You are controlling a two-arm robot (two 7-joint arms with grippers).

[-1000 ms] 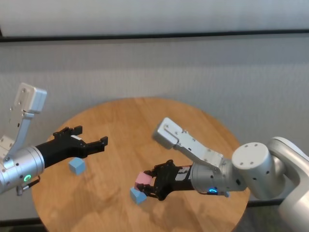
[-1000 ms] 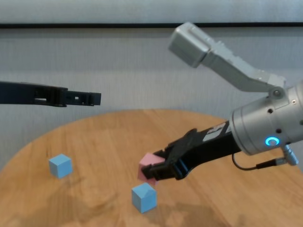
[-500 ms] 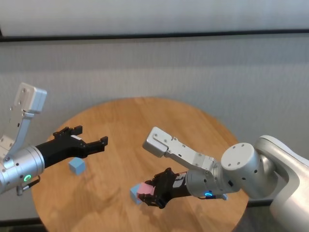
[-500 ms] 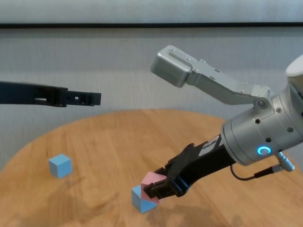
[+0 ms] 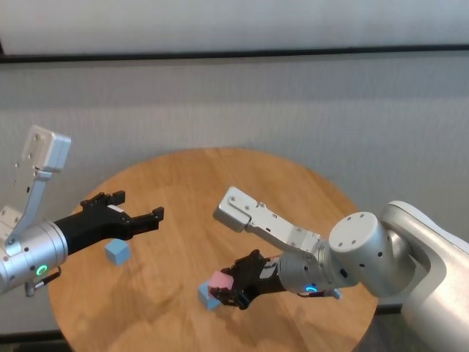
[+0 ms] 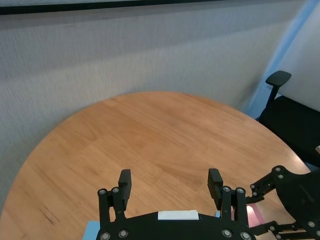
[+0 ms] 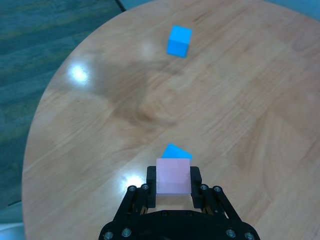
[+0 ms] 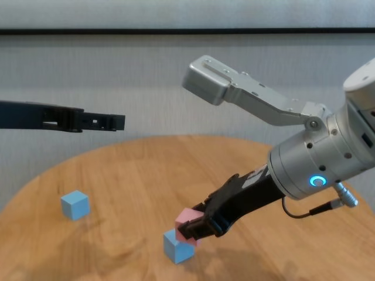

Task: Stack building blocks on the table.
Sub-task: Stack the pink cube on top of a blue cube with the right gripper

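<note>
I see my right gripper [image 8: 196, 229] clamped on the pink cube [image 8: 186, 223], just over the near blue cube [image 8: 176, 247], which it partly hides; contact is unclear. Left of that cube, my left gripper [image 5: 137, 207] hangs spread above the other blue cube [image 5: 116, 251] on the tabletop [image 5: 220, 191].

My right gripper [image 5: 233, 290] reaches low and forward with its fingers clamped tight, while my left gripper [image 5: 139, 206] hangs raised at my left, fingers spread wide.
</note>
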